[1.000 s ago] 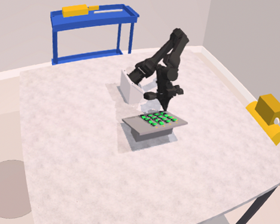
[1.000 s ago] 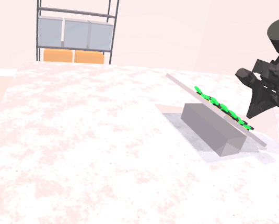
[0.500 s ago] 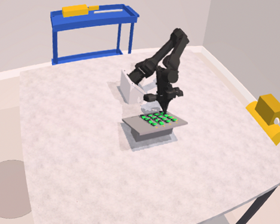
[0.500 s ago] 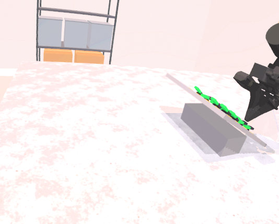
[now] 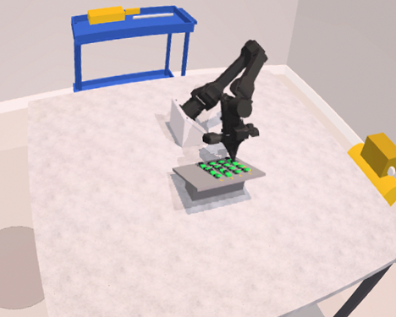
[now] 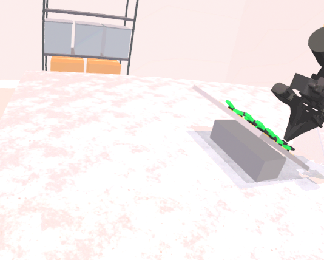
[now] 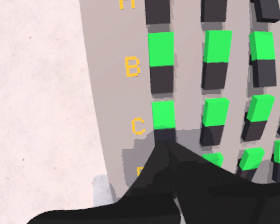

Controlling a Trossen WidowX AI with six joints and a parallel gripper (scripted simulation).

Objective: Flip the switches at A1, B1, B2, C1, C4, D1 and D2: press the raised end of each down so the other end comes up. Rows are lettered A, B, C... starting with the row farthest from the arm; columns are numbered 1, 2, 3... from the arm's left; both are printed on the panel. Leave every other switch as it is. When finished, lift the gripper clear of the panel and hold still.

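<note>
hand [image 5: 233, 159] [image 6: 286, 140] [image 7: 164, 146] was seen pressed together, pinching nothing, tip at near, black end of c1 switch [image 7: 163, 115]; switch was set in tilted panel [image 5: 190, 179] [image 6: 209, 98] [image 7: 112, 110], long axis running toward row d.

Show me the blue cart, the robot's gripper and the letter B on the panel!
Blue cart [image 5: 99, 36]: top view, front rim.
Gripper [image 5: 234, 159] [image 6: 286, 140] [image 7: 164, 146]: top, exterior, wrist views, closed fingertips.
Letter B [image 7: 132, 67]: wrist view, middle.
</note>
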